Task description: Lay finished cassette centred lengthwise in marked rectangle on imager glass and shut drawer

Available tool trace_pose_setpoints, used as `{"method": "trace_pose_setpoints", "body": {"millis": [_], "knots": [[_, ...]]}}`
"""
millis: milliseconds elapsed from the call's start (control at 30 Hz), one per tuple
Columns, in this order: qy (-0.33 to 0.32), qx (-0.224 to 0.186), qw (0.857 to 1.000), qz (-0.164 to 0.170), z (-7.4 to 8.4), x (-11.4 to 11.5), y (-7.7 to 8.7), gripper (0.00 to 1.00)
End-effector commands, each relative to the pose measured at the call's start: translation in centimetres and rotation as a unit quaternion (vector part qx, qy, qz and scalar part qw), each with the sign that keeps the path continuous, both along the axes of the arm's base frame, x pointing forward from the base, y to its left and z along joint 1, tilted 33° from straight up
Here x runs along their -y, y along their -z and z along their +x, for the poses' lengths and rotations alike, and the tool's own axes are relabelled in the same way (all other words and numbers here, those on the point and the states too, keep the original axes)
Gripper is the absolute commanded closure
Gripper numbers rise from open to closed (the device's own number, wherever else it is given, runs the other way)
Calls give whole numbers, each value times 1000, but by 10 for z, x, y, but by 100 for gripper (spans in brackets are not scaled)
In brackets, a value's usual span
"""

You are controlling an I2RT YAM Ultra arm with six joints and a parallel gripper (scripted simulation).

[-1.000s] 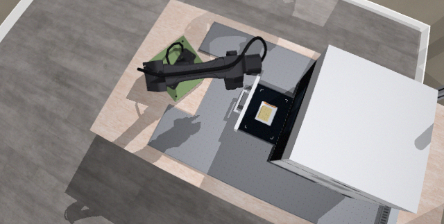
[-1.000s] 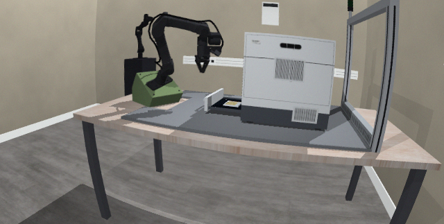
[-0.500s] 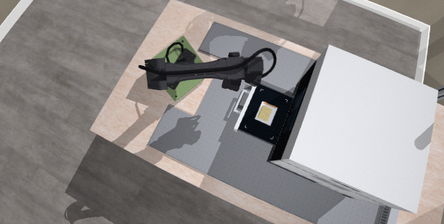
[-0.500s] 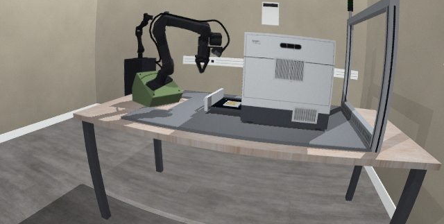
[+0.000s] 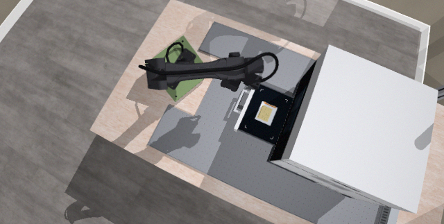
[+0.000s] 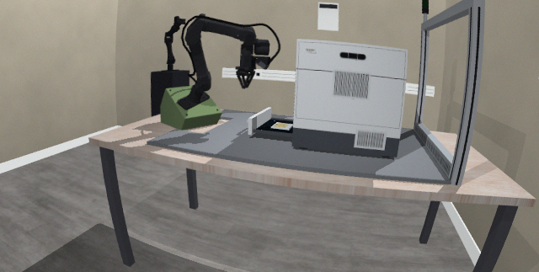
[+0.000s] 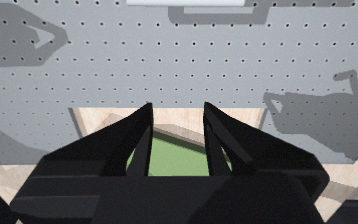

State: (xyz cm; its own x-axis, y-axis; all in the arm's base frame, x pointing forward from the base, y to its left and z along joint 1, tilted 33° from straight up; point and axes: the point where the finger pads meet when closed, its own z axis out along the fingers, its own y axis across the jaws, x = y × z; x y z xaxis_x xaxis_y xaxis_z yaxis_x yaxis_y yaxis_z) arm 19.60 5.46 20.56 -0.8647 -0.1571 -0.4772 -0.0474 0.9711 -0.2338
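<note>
The finished cassette (image 5: 266, 113) (image 6: 281, 125), a white frame with a yellow gel, lies on the dark glass (image 5: 254, 130) of the open drawer, inside the four white corner marks. The drawer's white front panel (image 5: 242, 113) (image 6: 258, 120), with its handle, faces the arm; its edge shows at the top of the wrist view (image 7: 185, 2). The gel imager IM (image 5: 361, 123) (image 6: 349, 91) is a large white box. My gripper (image 5: 229, 86) (image 6: 244, 86) (image 7: 178, 111) hangs high above the perforated mat, on the arm's side of the drawer front. Its fingers are apart with nothing between them.
The arm's green base (image 5: 185, 87) (image 6: 185, 109) (image 7: 180, 160) stands at the table's left. Grey perforated mats (image 5: 194, 137) cover the wooden table (image 6: 295, 179). A tall metal frame (image 6: 472, 74) stands right of IM. A black box (image 6: 164, 82) is behind the base.
</note>
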Motion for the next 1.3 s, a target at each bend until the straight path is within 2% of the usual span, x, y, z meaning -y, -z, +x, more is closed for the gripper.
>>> {"method": "trace_pose_setpoints", "body": {"millis": [0,1000,1033,1267], "knots": [[2,9,1000,10,2,-5,-9,65],[1,9,1000,10,2,-5,-9,65],[-9,2,1000,-10,6,1,5,65],[-104,-4,992,-75,29,9,29,65]]}}
